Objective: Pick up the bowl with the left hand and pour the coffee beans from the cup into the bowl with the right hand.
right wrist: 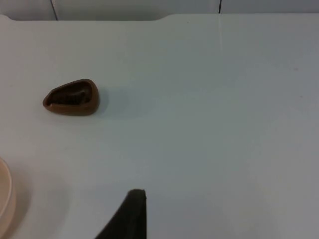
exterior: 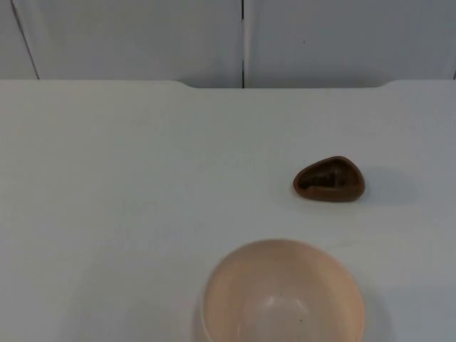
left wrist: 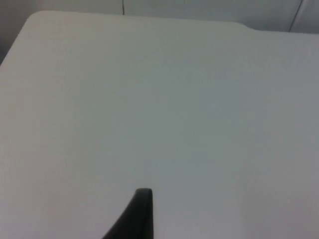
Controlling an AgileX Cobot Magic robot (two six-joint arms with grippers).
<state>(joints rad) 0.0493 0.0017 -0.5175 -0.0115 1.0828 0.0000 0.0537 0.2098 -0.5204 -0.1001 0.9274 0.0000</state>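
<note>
1. On the white table top (exterior: 107, 178), a wide, round, pale peach bowl (exterior: 283, 293) sits at 6 o'clock.
2. At 1 o'clock from it, well apart, a small, dark brown, teardrop-shaped cup (exterior: 329, 179) holds dark contents.
3. Left gripper (left wrist: 134, 214) hovers over bare table; I cannot tell its state.
4. Right gripper (right wrist: 129, 214) hovers near the cup (right wrist: 71, 97); state likewise unclear.
</note>
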